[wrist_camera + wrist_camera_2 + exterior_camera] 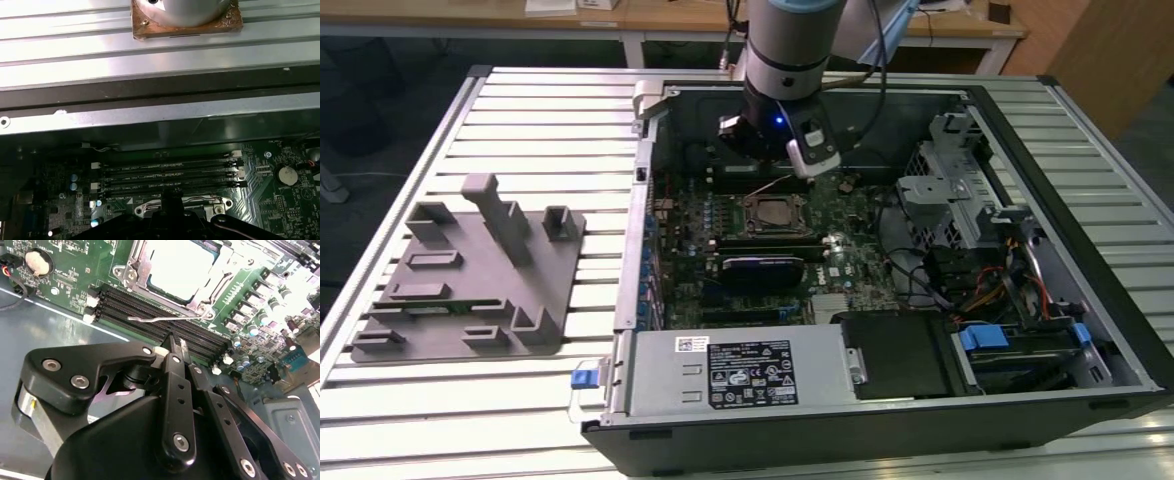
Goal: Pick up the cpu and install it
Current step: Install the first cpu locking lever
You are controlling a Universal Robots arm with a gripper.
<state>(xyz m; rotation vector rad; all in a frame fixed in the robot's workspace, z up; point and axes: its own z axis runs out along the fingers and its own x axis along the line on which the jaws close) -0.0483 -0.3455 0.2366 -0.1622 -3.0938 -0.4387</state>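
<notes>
The cpu [181,271] sits seated in the motherboard socket [142,262] with its retention lever [160,317] unlatched, while the gripper [176,344] hovers just beside it, fingers [172,347] pinched together empty

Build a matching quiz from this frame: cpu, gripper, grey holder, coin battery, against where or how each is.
Things:
1. cpu
2. gripper
3. grey holder
4. coin battery

States:
A. on the slatted table, outside the case
B. shut, near the memory slots
C. inside the socket frame
D. round, silver, on the green board

Pairs: 1-C, 2-B, 3-A, 4-D
</notes>
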